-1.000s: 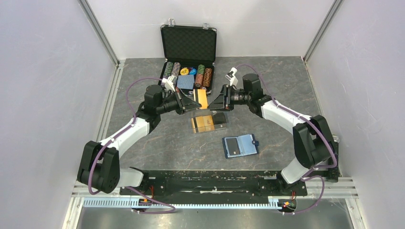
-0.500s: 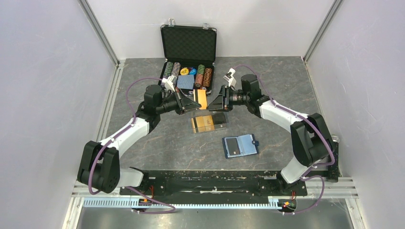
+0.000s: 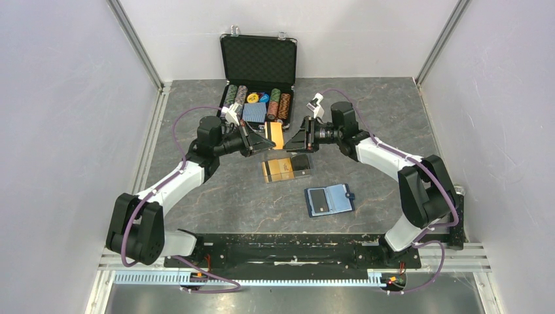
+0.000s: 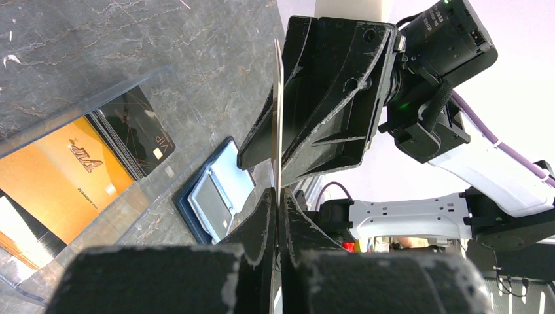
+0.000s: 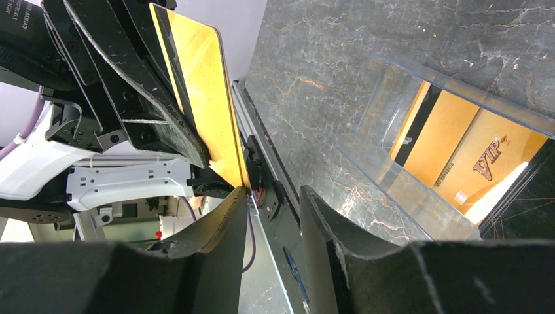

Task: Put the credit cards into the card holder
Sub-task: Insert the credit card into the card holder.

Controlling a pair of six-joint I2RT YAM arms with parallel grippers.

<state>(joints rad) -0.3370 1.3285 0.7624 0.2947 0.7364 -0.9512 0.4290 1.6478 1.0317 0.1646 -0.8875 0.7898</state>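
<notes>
**Surface:** one grey marbled table [image 3: 216,196], boxed in by pale walls [image 3: 65,98] on three sides, with aluminium framing [image 3: 136,46] running up the far corners

**Arms:** two, white and black, with bases at the near edge; both are angled inward and meet above the middle of the table

**Left gripper** [image 4: 277,204]: clenched on one gold-orange card [image 5: 199,91], held on edge in the air above the far end of the tray

**Right gripper** [image 5: 273,193]: fingers spread, facing the left one; the held card's free corner lies at the tip of one finger, and contact cannot be told

**Clear tray** [image 5: 393,190]: one, mid-table; holds at least one orange VIP card [image 4: 65,170] and one glossy dark card [image 4: 134,131]; the full number in the stack cannot be told

**Card holder** [image 3: 340,198]: one, navy, lying open on the table nearer the bases than the tray and to its right, apart from it; one grey card [image 3: 319,200] sits in its left pocket

**Black briefcase** [image 3: 258,59]: one, open at the far edge with the lid upright; inside are rows of poker chips [image 3: 279,104] and one blue patterned deck [image 3: 254,112]
</notes>
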